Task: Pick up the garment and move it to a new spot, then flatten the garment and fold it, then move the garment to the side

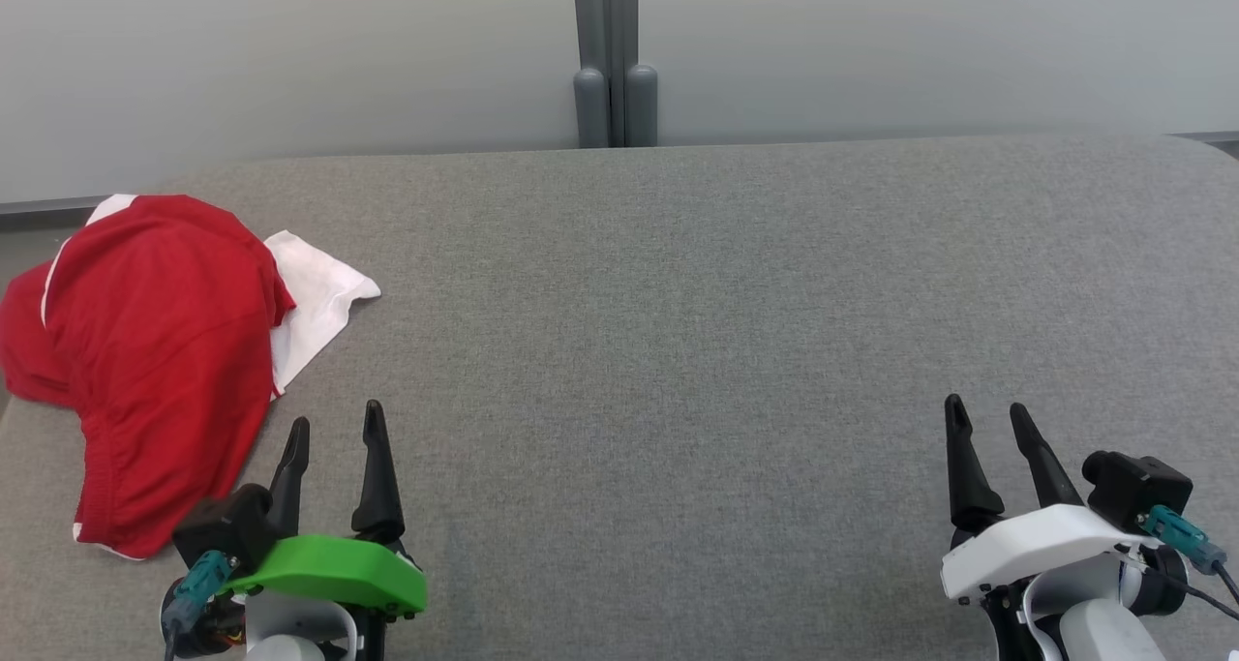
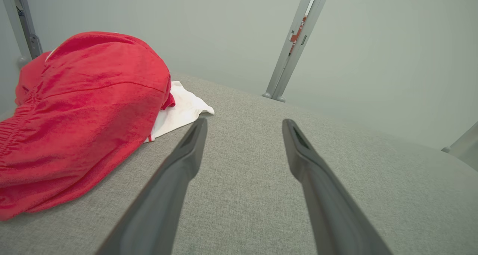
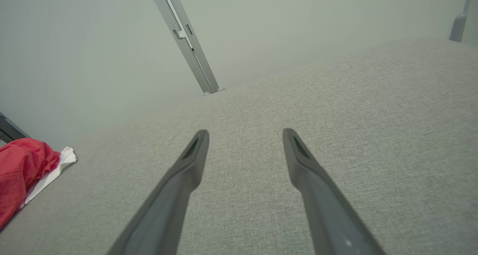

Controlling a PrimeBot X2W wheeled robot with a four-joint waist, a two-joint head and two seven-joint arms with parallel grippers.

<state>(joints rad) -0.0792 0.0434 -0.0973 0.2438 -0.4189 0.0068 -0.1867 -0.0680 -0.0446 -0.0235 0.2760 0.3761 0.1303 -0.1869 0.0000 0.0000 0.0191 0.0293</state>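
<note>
— Since the cloth-covered surface [image 1: 678, 303] is so broad, where does the garment [image 1: 165, 351] lie on it?

— At the far left, in a crumpled red heap, with a white part poking out toward the middle. It reaches the left edge near the rounded far corner; whether it hangs over, I cannot tell.

— And the grippers?

— The left gripper [image 1: 336, 416] hovers at the near edge, just beside the garment's near hem and apart from it, fingers spread wide with nothing between them. The right gripper [image 1: 987, 406] is well apart, near the near right corner, fingers likewise spread and holding nothing.

— How much free room is there?

— The grey surface lies bare from the white part across to the right edge. Between the two grippers it's bare as well.

— What bounds the far side?

— The far edge runs straight below a pale wall [image 1: 290, 61], with a grey post [image 1: 614, 61] standing behind its middle.
</note>
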